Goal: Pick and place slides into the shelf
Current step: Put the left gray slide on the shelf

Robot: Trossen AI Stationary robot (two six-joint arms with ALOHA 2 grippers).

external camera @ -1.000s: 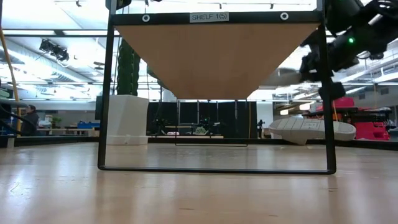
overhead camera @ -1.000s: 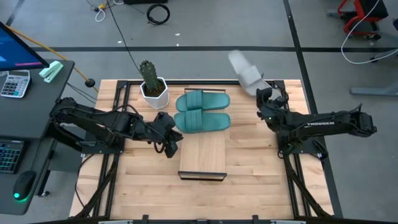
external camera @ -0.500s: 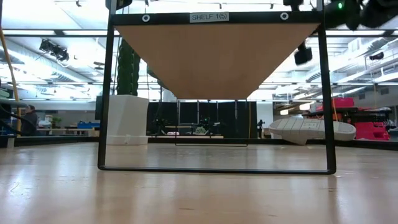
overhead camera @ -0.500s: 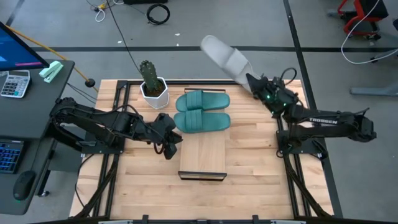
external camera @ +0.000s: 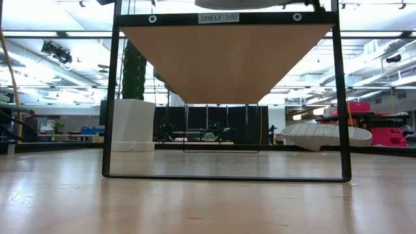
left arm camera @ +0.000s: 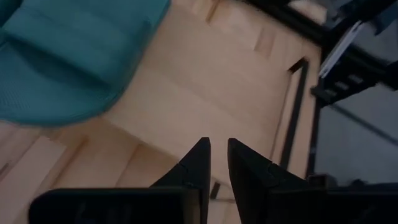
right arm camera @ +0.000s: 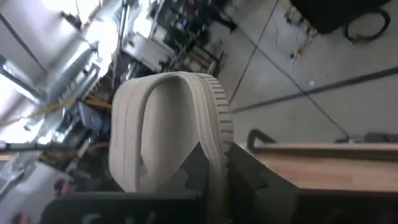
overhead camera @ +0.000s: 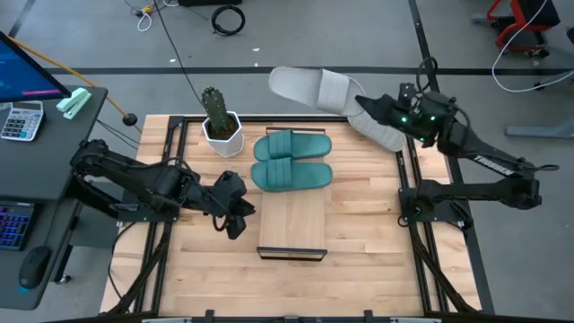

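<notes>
Two teal slides (overhead camera: 291, 160) lie side by side on the far end of the shelf (overhead camera: 292, 224), a light-wood board in a black frame (external camera: 112, 97). My right gripper (overhead camera: 363, 108) is up over the table's far right corner, shut on a grey slide (overhead camera: 309, 86). The other grey slide (overhead camera: 384, 135) lies upside down on the table below it (external camera: 322, 136). My left gripper (overhead camera: 235, 218) hovers at the shelf's left side, fingers together (left arm camera: 217, 149), holding nothing. My right gripper pinches the grey slide's sole at its toe end between its two fingers. The fingers come about level from the table's right. The slide is lifted clear, sticking out from the fingers toward the table's left, its strap arch (right arm camera: 165, 87) open toward the wrist camera.
A potted cactus (overhead camera: 218, 121) stands at the far left beside the teal slides. The near half of the shelf board (overhead camera: 292, 235) is bare wood. A desk with a keyboard and calculator (overhead camera: 22, 117) stands left of the table.
My right gripper has risen high with the grey slide and turned from pointing down to about level, swinging the slide toward the table's left over the far edge. My left gripper has drawn back slightly toward the table's left.
</notes>
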